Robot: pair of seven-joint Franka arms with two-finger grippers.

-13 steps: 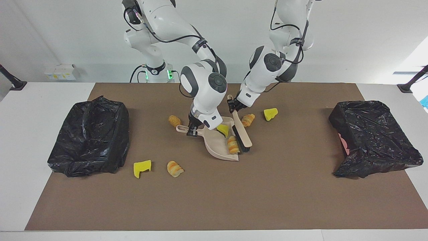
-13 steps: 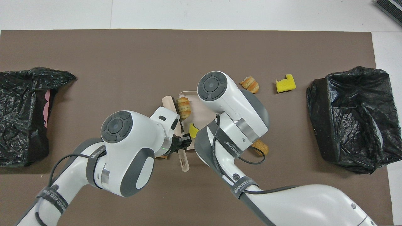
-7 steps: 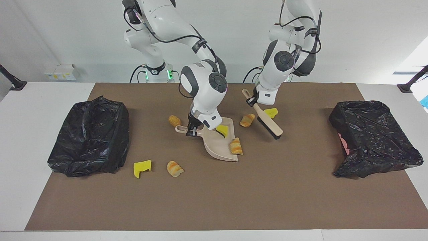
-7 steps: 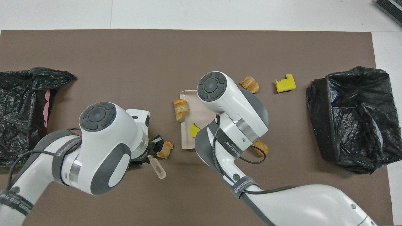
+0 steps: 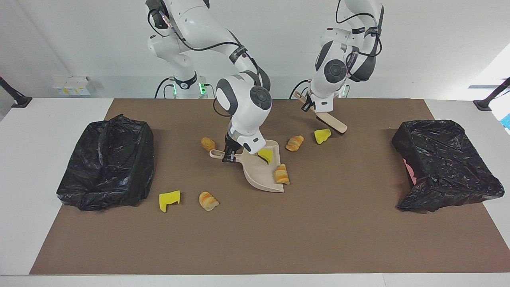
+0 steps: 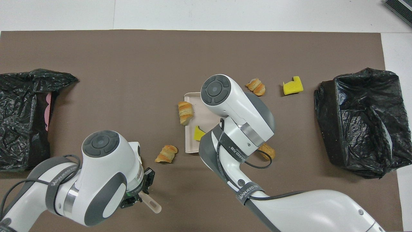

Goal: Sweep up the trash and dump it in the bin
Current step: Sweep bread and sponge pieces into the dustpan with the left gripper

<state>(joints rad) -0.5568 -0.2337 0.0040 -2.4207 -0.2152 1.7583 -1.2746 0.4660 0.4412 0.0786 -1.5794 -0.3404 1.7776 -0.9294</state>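
Moved away from the dustpan (image 5: 261, 173) since a second ago, the brush (image 5: 327, 119) now hangs tilted over the mat near the robots, clenched at its handle by the left gripper (image 5: 307, 104). Right gripper (image 5: 228, 154) stays clamped on the dustpan handle.

Seven scraps of trash: three yellow sponges, four bread pieces. One sponge (image 5: 266, 154) and one bread (image 5: 281, 174) sit in the dustpan. Another bread (image 5: 295, 143) and sponge (image 5: 322, 136) lie beside it toward the left arm's end. A bread (image 5: 207, 143) lies just beside the handle. A sponge (image 5: 169, 200) and a bread (image 5: 208, 201) lie farther from the robots, near one bin.

Two bins (image 5: 106, 161) (image 5: 444, 163) lined with black bags, one at each end. A brown mat (image 5: 255, 239) covers a white table (image 5: 24, 179); the wall is white.
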